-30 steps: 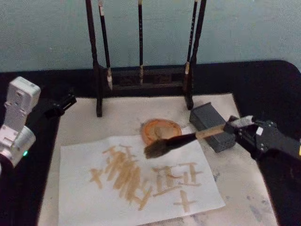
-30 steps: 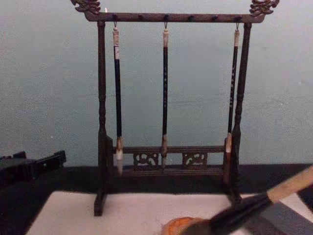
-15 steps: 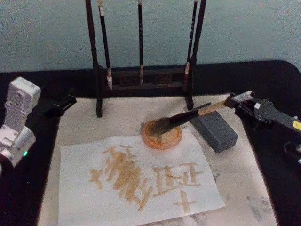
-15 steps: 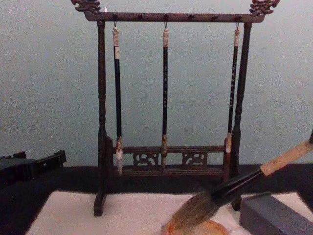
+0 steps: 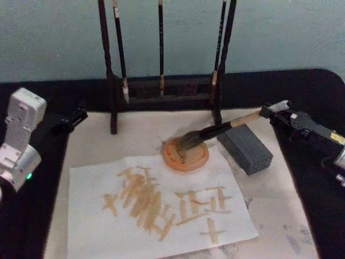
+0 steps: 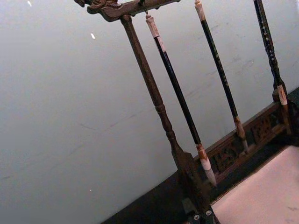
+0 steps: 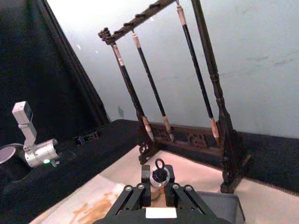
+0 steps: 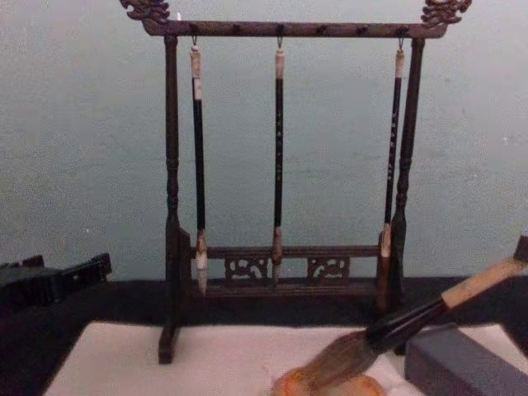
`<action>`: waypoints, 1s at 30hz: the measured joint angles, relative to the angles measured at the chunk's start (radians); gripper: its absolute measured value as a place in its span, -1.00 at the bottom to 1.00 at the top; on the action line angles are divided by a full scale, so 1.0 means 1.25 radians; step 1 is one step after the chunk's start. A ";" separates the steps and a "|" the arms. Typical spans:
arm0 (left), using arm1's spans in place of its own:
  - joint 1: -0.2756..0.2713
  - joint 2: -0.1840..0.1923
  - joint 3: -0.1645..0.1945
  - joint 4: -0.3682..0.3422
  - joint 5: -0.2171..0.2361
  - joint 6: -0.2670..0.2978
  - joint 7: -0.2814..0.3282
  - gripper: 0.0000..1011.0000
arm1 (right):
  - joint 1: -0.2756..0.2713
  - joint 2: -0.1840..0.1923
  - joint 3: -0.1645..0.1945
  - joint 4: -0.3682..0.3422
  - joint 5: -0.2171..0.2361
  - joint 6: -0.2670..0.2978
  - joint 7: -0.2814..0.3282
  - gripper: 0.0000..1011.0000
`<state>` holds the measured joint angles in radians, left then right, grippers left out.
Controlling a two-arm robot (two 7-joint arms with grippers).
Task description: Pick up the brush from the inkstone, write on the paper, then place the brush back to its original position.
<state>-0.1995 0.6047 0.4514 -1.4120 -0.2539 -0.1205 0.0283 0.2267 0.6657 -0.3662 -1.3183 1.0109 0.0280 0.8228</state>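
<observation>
Head view: brush hair in the inkstone, handle in the right gripper's jaws

The brush (image 5: 215, 131) lay slanted, with its bushy brown-grey hair resting in the inkstone (image 5: 198, 161). Its tan handle rose to the right above the grey block (image 5: 248, 148). The right gripper (image 5: 268, 111) had the handle's far end, jaws closed narrow on it. In the right wrist view the looped end sat between them. The slant looked deliberate: hair low in the dish, handle high enough to pass over the block rather than knock it.

The paper (image 5: 97, 226), just in front of the inkstone on the tabletop, carried tan strokes across its middle. Writing seemed done and the return not yet complete, with the brush still to be laid down and released. The left gripper (image 5: 74, 116) was parked at the left over the black cloth (image 5: 307, 91), well apart from the work.

The brush was thick, with a black ferrule between hair and pale wood. The hair looked bunched into a blunt wedge.
</observation>
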 joint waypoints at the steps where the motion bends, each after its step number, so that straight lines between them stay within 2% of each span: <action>1: 0.000 0.000 0.000 0.000 0.000 0.000 0.000 0.98 | 0.002 -0.002 -0.002 0.005 0.001 0.001 0.001 -0.68; 13: 0.000 0.000 0.000 0.000 0.000 0.000 0.000 0.98 | 0.031 -0.016 -0.018 0.056 0.014 0.023 -0.009 -0.68; 30: 0.000 0.000 0.000 0.000 0.000 0.000 0.000 0.98 | 0.035 -0.004 -0.029 0.046 0.016 0.062 -0.075 -0.68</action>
<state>-0.1995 0.6047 0.4514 -1.4120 -0.2539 -0.1205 0.0283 0.2702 0.6603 -0.4025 -1.2607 1.0315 0.1050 0.7295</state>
